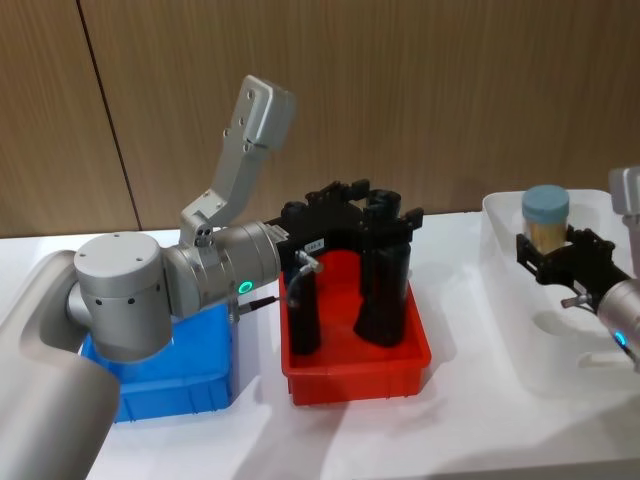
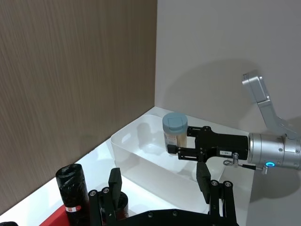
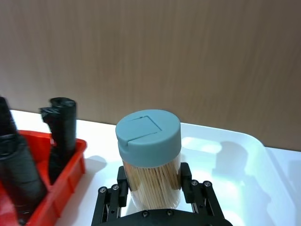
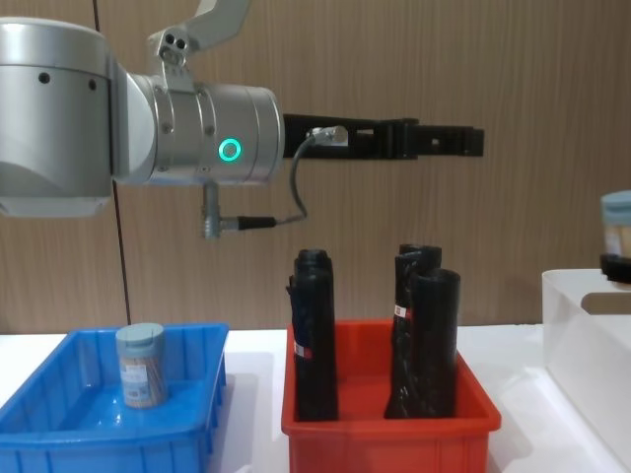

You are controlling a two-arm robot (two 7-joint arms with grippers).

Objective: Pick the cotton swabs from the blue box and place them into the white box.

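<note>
Right pincer clamps the swab jar mid-wall over the white box (probably light, stiff, slick: hold below the lid); left pincer gapes above the red bin.

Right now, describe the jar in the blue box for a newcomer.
Find the blue box at the robot's left, beside the red bin. One jar stands upright inside: short, clear, pale blue lid, unlike the tall black rolls. Its twin hangs in the right gripper over the white box.
</note>
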